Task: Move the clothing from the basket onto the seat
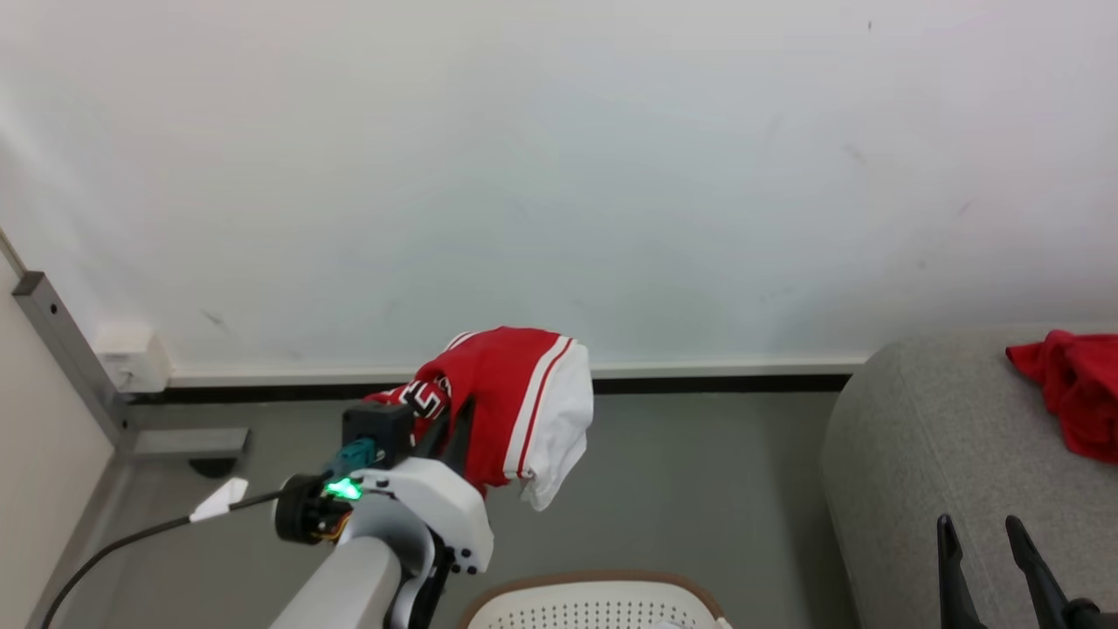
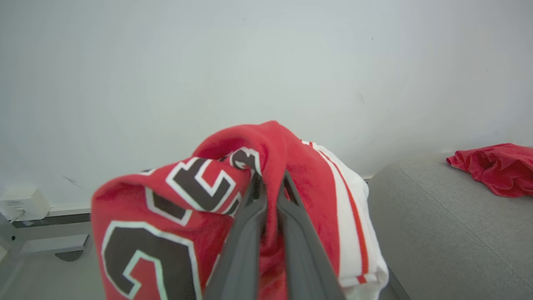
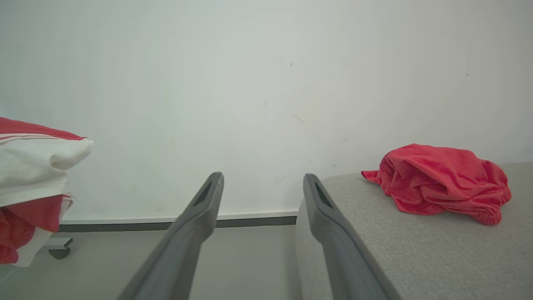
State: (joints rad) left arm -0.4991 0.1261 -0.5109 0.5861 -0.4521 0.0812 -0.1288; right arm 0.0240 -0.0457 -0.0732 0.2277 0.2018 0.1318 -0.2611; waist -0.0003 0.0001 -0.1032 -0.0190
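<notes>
A red jersey (image 1: 502, 393) with black, white-edged numerals and a white striped panel hangs in the air above the floor, and my left gripper (image 1: 450, 415) is shut on it. The left wrist view shows the two fingers pinching a fold of the jersey (image 2: 166, 208) at the gripper (image 2: 270, 179). Another red garment (image 1: 1074, 397) lies crumpled on the grey seat (image 1: 917, 437) at the right. The white basket (image 1: 594, 603) with its brown rim peeks in at the bottom edge, below the jersey. My right gripper (image 1: 983, 528) stands open and empty over the seat's front part.
A pale wall with a dark skirting line runs behind everything. A metal post and a white box (image 1: 131, 358) stand at the far left, and a black cable (image 1: 113, 546) trails over the grey floor.
</notes>
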